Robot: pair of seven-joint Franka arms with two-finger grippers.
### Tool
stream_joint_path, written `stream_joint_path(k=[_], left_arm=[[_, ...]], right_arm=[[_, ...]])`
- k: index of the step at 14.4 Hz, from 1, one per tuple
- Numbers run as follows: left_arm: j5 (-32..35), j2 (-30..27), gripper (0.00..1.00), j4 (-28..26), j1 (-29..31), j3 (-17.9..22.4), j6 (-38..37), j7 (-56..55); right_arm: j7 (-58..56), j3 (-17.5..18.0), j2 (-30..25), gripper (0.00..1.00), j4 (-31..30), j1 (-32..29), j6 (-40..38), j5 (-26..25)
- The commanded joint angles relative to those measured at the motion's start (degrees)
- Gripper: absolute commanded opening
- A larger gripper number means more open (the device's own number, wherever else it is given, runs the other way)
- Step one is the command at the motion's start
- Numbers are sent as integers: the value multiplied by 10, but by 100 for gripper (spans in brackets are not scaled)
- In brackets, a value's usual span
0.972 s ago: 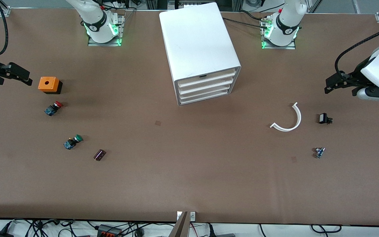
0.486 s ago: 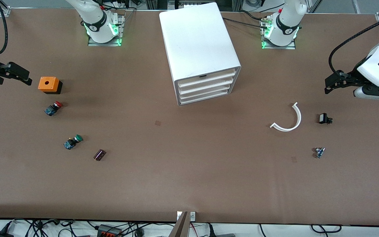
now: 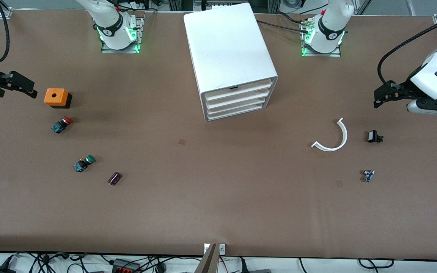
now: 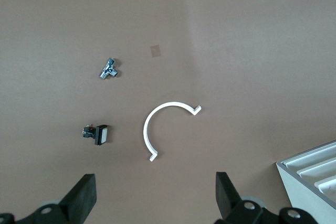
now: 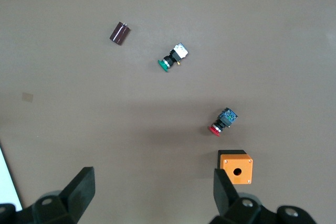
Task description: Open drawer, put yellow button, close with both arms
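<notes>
The white cabinet [image 3: 226, 45] stands mid-table between the arm bases, and a corner of it shows in the left wrist view [image 4: 315, 171]. Its uppermost drawer [image 3: 237, 92] is shut flush, like the three below it. No yellow button shows in any view. My left gripper [image 3: 378, 99] hangs open and empty over the left arm's end of the table; in the left wrist view [image 4: 153, 200] only bare table lies between its fingers. My right gripper [image 3: 32, 91] hangs open and empty over the right arm's end of the table, beside the orange box, and also shows in the right wrist view [image 5: 151, 195].
At the right arm's end lie an orange box [image 3: 55, 97], a red-capped button [image 3: 61, 124], a green-capped button [image 3: 84, 163] and a dark cylinder [image 3: 114, 178]. At the left arm's end lie a white curved strip [image 3: 334, 138], a small black switch [image 3: 374, 136] and a small metal part [image 3: 368, 175].
The left arm's wrist has barely moved, its gripper still open. The right gripper has barely moved. Nothing on the table has moved.
</notes>
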Motion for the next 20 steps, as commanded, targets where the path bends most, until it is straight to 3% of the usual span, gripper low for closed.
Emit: stream_joint_path(k=[1, 20], left_arm=[[11, -10, 100, -2, 0, -1, -6, 4], [11, -11, 100, -1, -1, -14, -18, 2]], right_arm=[[-4, 2, -7, 100, -4, 1, -3, -9], [-7, 2, -6, 100, -5, 3, -2, -10]])
